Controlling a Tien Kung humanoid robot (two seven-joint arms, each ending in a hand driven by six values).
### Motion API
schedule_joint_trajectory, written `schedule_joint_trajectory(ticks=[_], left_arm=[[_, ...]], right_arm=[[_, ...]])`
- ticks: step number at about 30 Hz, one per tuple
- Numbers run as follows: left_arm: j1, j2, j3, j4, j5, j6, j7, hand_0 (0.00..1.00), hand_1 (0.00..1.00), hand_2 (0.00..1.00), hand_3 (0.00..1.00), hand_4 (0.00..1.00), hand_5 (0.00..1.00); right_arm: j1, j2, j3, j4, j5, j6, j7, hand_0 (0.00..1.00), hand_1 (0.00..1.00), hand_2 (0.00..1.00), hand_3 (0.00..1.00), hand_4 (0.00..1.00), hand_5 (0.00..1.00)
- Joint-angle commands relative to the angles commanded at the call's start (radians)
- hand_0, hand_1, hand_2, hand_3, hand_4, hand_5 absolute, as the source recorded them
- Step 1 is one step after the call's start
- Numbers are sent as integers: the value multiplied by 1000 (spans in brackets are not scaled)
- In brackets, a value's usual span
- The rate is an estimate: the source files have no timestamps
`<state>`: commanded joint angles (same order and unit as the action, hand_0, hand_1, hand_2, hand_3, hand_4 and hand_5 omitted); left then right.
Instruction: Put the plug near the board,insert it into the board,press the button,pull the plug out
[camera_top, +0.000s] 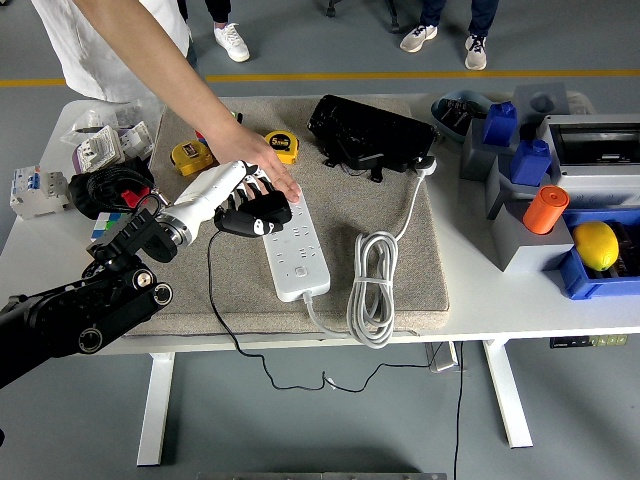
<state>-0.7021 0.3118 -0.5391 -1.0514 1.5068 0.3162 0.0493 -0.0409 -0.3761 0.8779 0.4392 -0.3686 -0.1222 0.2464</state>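
Left hand (238, 196): white fingers curled around black plug (252, 217), held at left edge of white board (294, 244). Plug: light, rigid, probably smooth; best gripped by body sides. Person's hand (262, 166): pinning board's far end.

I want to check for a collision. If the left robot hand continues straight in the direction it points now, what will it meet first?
The left robot hand, shut on the black plug, points up and right. First in that line seems to be the person's hand pressing the power strip; they look almost touching already, though depth is unclear.
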Motion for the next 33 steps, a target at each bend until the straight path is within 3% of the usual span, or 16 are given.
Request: schedule_joint_trajectory(ticks=[6, 11, 21, 33], left_arm=[[24, 28, -32, -14, 39, 3, -9, 226, 291, 332, 500, 842, 75], [32, 46, -53, 19, 61, 16, -33, 247, 315, 360, 505, 848, 82], [21, 49, -38, 126, 51, 33, -64, 262, 328, 376, 510, 848, 84], [19, 45, -11, 201, -19, 43, -107, 327, 392, 423, 536, 861, 109]], right_arm=[[0, -1, -1, 1, 0, 0, 0, 699, 702, 685, 578, 998, 537], [-1, 0, 2, 0, 0, 0, 1, 700, 702, 685, 578, 998, 537], [0, 2, 5, 1, 0, 1, 0, 701, 702, 685, 578, 998, 537], [1, 4, 12, 1, -1, 1, 1, 700, 702, 685, 578, 998, 537]])
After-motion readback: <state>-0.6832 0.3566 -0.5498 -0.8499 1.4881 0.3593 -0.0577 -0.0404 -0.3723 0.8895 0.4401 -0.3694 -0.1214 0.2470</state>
